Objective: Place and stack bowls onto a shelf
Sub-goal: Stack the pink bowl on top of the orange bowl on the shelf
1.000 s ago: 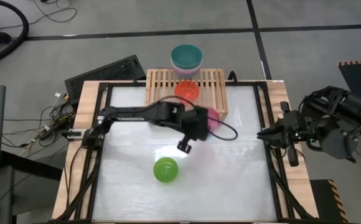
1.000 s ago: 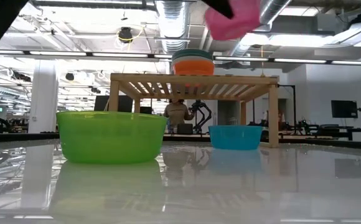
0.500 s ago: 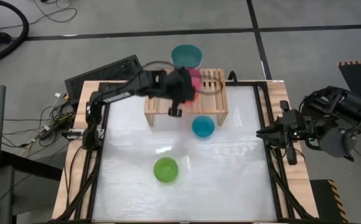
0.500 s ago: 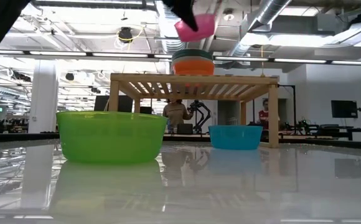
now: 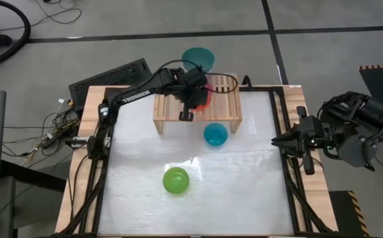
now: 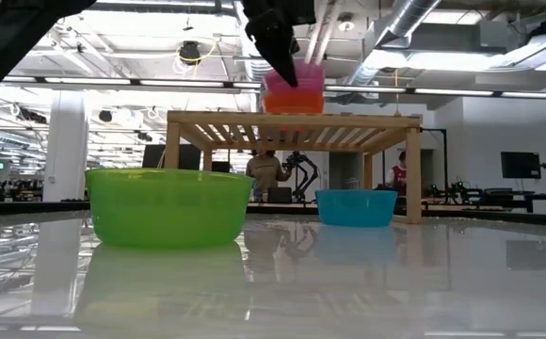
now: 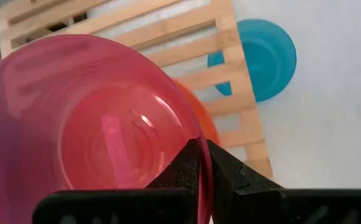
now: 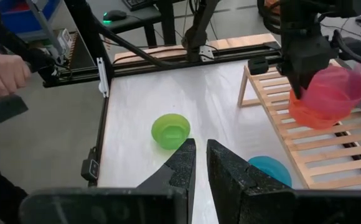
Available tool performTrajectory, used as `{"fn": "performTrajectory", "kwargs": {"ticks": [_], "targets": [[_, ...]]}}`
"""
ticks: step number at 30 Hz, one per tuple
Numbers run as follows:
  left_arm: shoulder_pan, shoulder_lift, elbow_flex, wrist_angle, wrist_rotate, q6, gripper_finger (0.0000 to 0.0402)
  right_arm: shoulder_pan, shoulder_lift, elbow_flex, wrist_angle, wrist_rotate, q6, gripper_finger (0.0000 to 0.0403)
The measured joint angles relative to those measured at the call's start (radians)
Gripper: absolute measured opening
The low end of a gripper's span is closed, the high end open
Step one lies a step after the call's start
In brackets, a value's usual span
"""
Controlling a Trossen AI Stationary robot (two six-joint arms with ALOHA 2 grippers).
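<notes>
My left gripper (image 5: 193,94) is shut on the magenta bowl (image 7: 93,124) over the light-wood shelf (image 5: 168,106). The bowl sits right over the red bowl (image 6: 292,103), which stands on the shelf's slats. I cannot tell whether the two touch. A stack topped by the dark teal bowl (image 5: 198,58) is at the shelf's far edge. The cyan bowl (image 5: 215,134) stands on the table just before the shelf. The lime green bowl (image 5: 175,180) stands nearer the front. My right gripper (image 5: 278,140) waits slightly open and empty at the table's right edge. My left gripper pinches the magenta bowl's rim (image 7: 200,163) between its two fingers, one finger inside the bowl and one outside. The fingers come from above, pointing down. The bowl hangs tilted (image 8: 330,87), opening up, its bottom in or just over the red bowl (image 8: 311,113).
A black frame (image 5: 290,172) runs round the white tabletop. A keyboard (image 5: 112,78) lies beyond the far left corner. A person's hand (image 8: 3,71) shows beside the table in the right wrist view. Open tabletop lies between the lime bowl and the right edge.
My left gripper has carried the magenta bowl from above the table's middle toward the far edge, over the shelf, then down toward the red bowl. It has stayed shut on the bowl. The cyan bowl, earlier hidden under the arm, now shows.
</notes>
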Motion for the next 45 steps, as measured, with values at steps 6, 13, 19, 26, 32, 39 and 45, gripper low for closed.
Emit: {"fn": "performTrajectory", "kwargs": {"ticks": [6,13,19,26,32,39,45], "targets": [[0.008,0.0,0.001,-0.007,0.009,0.022,0.0,0.0,0.0,0.0,0.0,0.0,0.0,0.0069],[0.02,0.0,0.001,-0.034,0.016,0.018,0.0,0.001,0.0,0.0,0.0,0.0,-0.015,0.0069],[0.019,0.0,0.001,-0.05,0.042,0.028,0.0,0.001,-0.001,0.0,0.0,0.0,-0.019,0.0069],[0.022,0.0,0.001,-0.054,0.044,0.03,0.0,0.001,-0.001,0.0,0.0,0.0,-0.019,0.0069],[0.022,0.0,0.001,-0.037,0.046,0.035,0.0,0.001,-0.001,0.0,0.0,0.0,-0.018,0.0069],[0.022,0.0,0.001,-0.041,0.047,0.059,0.0003,0.001,-0.001,0.0,0.0,0.0,-0.008,0.0069],[0.022,0.0,0.001,-0.037,0.071,0.063,0.003,0.001,-0.001,0.0,0.0,0.0,-0.004,0.0069]]}}
